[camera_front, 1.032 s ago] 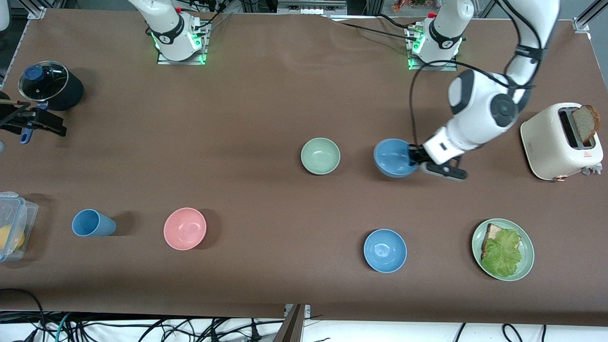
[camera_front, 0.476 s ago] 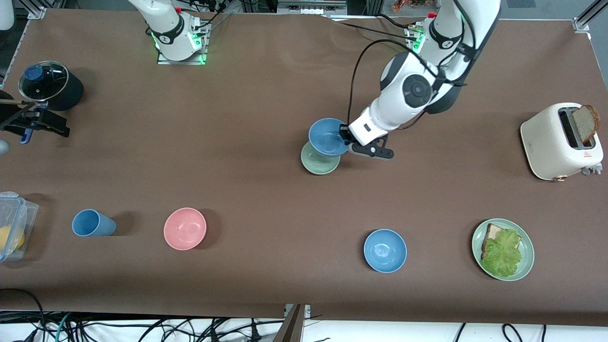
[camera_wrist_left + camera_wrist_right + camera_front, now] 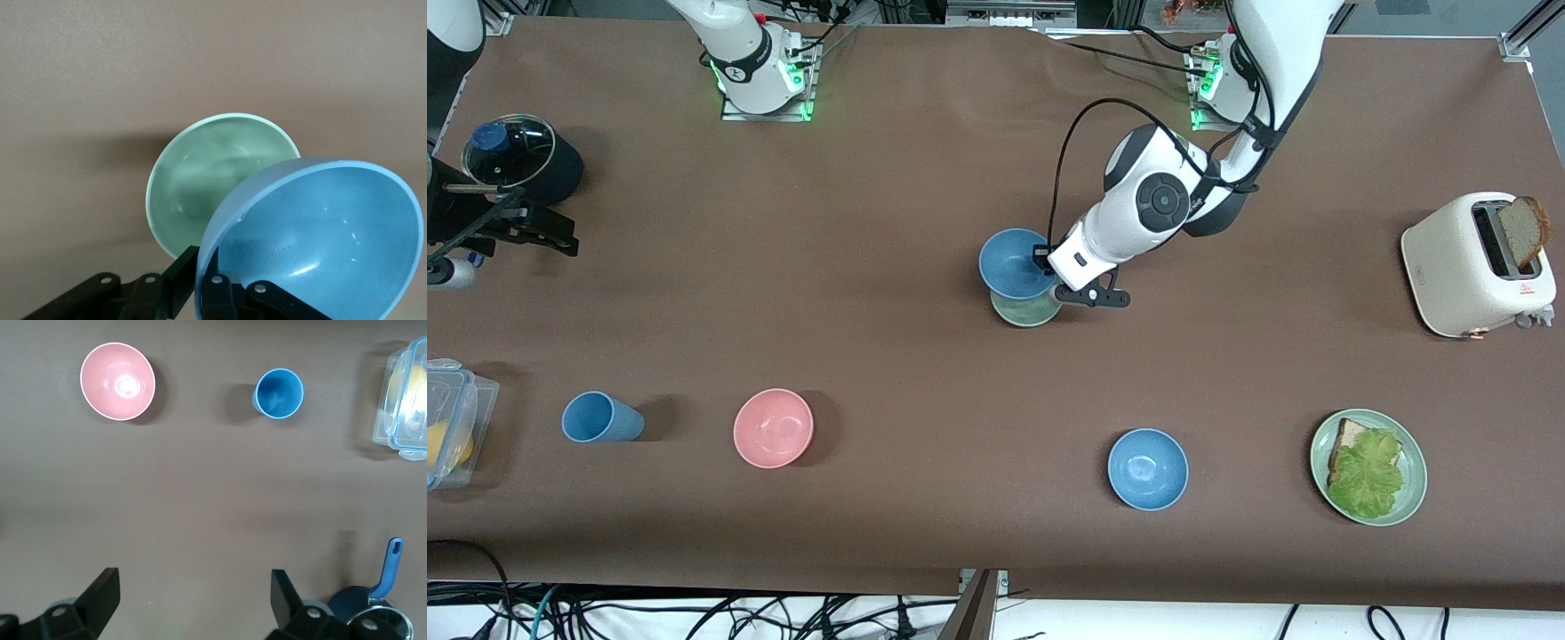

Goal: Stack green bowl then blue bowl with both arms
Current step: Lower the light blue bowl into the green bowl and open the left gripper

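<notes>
The green bowl (image 3: pixel 1026 312) stands upright near the middle of the table. My left gripper (image 3: pixel 1047 267) is shut on the rim of a blue bowl (image 3: pixel 1014 264) and holds it tilted just over the green bowl, hiding much of it. In the left wrist view the blue bowl (image 3: pixel 320 240) overlaps the edge of the green bowl (image 3: pixel 200 180), with one finger inside and one outside the rim at my left gripper (image 3: pixel 203 270). A second blue bowl (image 3: pixel 1147 468) sits nearer the front camera. My right gripper (image 3: pixel 193 587) is open and empty, waiting beside the pot (image 3: pixel 516 160).
A pink bowl (image 3: pixel 773 428) and a blue cup (image 3: pixel 596 417) stand toward the right arm's end, with a clear container (image 3: pixel 449 418) at the table's edge. A green plate (image 3: pixel 1416 471) with bread and lettuce and a toaster (image 3: pixel 1467 267) are toward the left arm's end.
My left gripper has carried the blue bowl from the left arm's side across to over the green bowl. The right gripper has shifted slightly by the pot.
</notes>
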You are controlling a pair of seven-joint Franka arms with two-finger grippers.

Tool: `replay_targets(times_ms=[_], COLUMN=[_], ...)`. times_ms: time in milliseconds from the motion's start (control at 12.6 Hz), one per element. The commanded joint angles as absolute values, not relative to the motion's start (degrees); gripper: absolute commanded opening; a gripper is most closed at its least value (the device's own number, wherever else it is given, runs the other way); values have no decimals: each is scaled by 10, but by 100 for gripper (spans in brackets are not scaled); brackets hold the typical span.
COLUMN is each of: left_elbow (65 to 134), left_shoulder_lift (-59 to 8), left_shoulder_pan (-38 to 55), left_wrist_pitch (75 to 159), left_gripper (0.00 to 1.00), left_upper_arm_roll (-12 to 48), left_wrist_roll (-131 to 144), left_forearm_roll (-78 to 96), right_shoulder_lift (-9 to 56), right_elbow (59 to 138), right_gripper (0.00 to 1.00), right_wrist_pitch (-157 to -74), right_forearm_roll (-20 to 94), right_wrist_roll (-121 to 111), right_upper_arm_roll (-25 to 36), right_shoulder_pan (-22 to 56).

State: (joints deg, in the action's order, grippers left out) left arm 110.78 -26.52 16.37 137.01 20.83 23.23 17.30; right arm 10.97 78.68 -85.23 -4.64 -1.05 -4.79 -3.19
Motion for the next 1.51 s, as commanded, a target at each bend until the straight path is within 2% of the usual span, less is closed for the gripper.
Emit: replay_targets(times_ms=[0,1111,1190,1270,1349,1429], left_elbow=[1077,1079,1079,1079,1079,1079], left_shoulder_lift=[-296,-308,-308,-307,-304,-301], left_shoulder_pan=[180,180,180,180,180,180], left_wrist_pitch=[1362,1360,1360,1359,1357,1356], left_gripper=[0,0,33,55,59,78], left_upper_arm_roll=[193,170,170,168,165,164], left_wrist_roll=[236,234,234,234,235,234], left_forearm_roll=[180,146,147,147,147,146], right_shoulder_lift=[112,112,112,112,112,112], right_elbow=[780,780,780,780,780,780], right_gripper=[100,100,100,100,100,100], right_wrist_pitch=[-853,-853,-853,-853,-853,-853], right_forearm_roll=[-50,-50,-50,-50,-50,-50], right_wrist_roll=[-11,-11,-11,-11,-11,-11], right_upper_arm_roll=[-48,-48,-48,-48,-48,-48], right_shoulder_pan=[-32,-32,-32,-32,-32,-32])
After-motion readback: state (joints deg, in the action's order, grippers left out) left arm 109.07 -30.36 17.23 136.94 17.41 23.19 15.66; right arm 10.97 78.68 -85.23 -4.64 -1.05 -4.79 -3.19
